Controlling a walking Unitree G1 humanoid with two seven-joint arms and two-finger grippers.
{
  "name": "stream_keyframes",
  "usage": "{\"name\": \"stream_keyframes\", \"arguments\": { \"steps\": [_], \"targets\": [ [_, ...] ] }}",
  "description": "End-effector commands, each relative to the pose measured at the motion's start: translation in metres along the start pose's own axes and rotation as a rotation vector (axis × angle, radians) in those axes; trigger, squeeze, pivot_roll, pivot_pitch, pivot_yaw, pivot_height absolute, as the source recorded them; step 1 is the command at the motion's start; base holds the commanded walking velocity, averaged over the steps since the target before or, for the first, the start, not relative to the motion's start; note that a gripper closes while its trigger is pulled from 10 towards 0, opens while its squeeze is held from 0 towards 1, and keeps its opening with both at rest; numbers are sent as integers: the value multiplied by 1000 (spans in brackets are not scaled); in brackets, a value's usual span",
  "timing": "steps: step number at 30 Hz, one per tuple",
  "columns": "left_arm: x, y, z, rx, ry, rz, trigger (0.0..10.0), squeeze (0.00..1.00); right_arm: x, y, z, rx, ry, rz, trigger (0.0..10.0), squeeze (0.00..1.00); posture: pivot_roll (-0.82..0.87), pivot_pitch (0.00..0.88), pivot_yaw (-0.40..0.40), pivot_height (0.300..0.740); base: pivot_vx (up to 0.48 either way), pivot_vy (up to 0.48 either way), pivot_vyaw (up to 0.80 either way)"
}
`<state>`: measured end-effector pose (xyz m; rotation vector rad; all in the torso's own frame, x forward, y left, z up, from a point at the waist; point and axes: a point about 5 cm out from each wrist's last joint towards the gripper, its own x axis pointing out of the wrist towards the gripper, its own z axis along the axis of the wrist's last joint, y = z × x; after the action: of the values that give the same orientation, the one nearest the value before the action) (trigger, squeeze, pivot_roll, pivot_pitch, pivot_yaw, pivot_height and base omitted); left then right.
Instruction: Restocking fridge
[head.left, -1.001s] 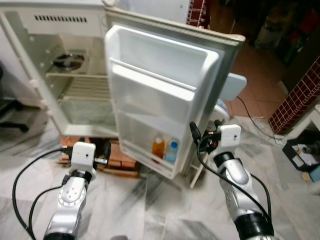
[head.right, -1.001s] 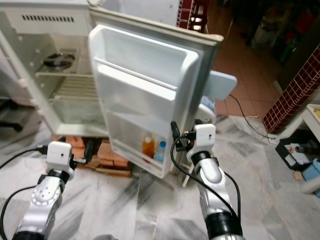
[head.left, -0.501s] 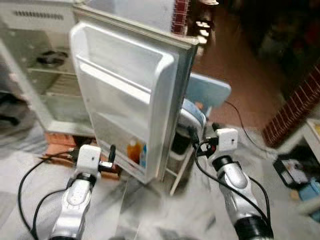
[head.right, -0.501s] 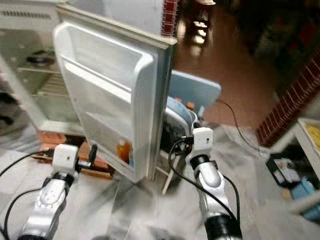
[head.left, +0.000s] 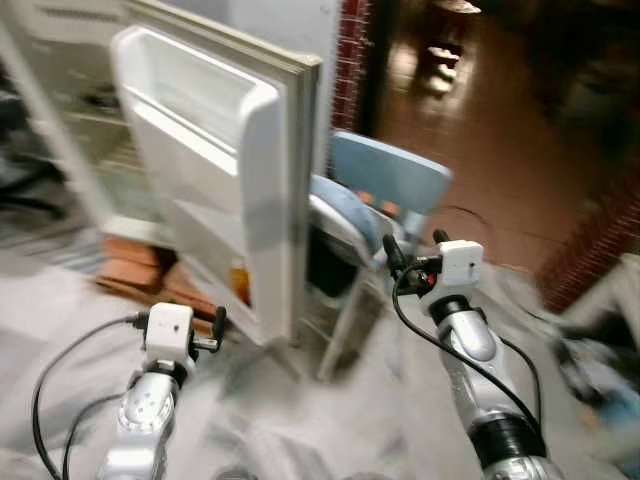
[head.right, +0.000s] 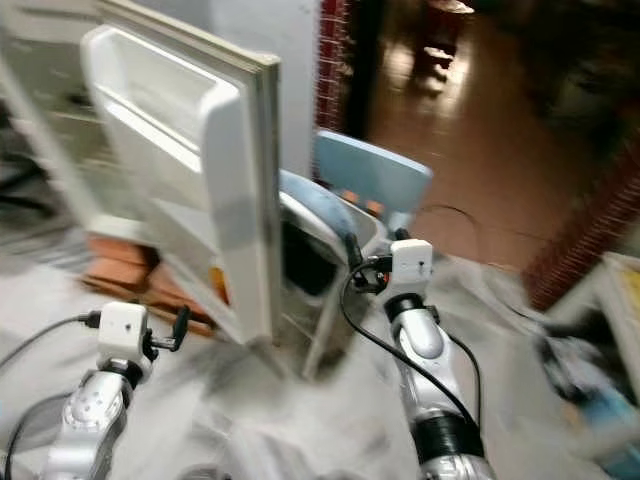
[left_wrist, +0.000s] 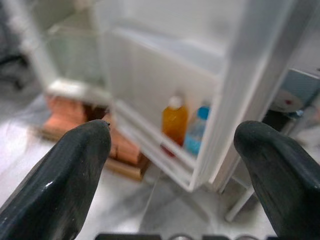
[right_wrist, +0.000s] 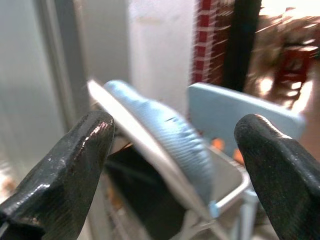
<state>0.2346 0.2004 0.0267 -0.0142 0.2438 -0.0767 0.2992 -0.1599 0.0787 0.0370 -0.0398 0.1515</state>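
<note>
The left pincer (head.left: 212, 330) hangs released by the open fridge door (head.left: 215, 170), whose lowest shelf holds an orange bottle (left_wrist: 175, 123) and blue bottle (left_wrist: 196, 135); the right pincer (head.left: 412, 252), released and empty, faces a blue chair (head.left: 385, 180); likely fetching stock next.

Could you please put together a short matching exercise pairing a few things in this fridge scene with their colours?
Things:
1. bottle nearer the door's middle
2. bottle nearer the fridge door's edge
3. chair behind the fridge door
4. bricks under the fridge

Colours:
A. pale blue
B. orange with a white cap
C. reddish brown
D. blue with a blue cap

Pairs: 1-B, 2-D, 3-A, 4-C
</note>
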Motion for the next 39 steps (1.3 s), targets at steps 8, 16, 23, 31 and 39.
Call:
{"name": "stream_keyframes", "arguments": {
  "steps": [8, 16, 23, 31, 39],
  "targets": [
    [-13, 6, 9, 65, -25, -5, 10000, 0, -13, 1, -12, 46, 33, -36, 10000, 0, 67, 0, -29, 740, 0, 0, 426],
    [-10, -3, 34, 45, -144, 2, 10000, 0, -16, 1, -12, 12, 33, -56, 10000, 0, 60, 0, -31, 740, 0, 0, 0],
    [-7, -15, 33, 45, -152, -32, 10000, 0, -15, 2, -11, 4, 34, -50, 10000, 0, 55, 0, -28, 740, 288, 0, 0],
    [-5, -15, 35, 45, -151, -30, 10000, 0, -14, 0, -10, -5, 28, -56, 10000, 0, 55, 0, -30, 740, 351, 0, 0],
    [-4, -18, 32, 37, -144, -39, 10000, 0, -13, 0, -10, -11, 30, -44, 10000, 0, 59, 0, -32, 740, 375, 0, 0]
  ]
}}
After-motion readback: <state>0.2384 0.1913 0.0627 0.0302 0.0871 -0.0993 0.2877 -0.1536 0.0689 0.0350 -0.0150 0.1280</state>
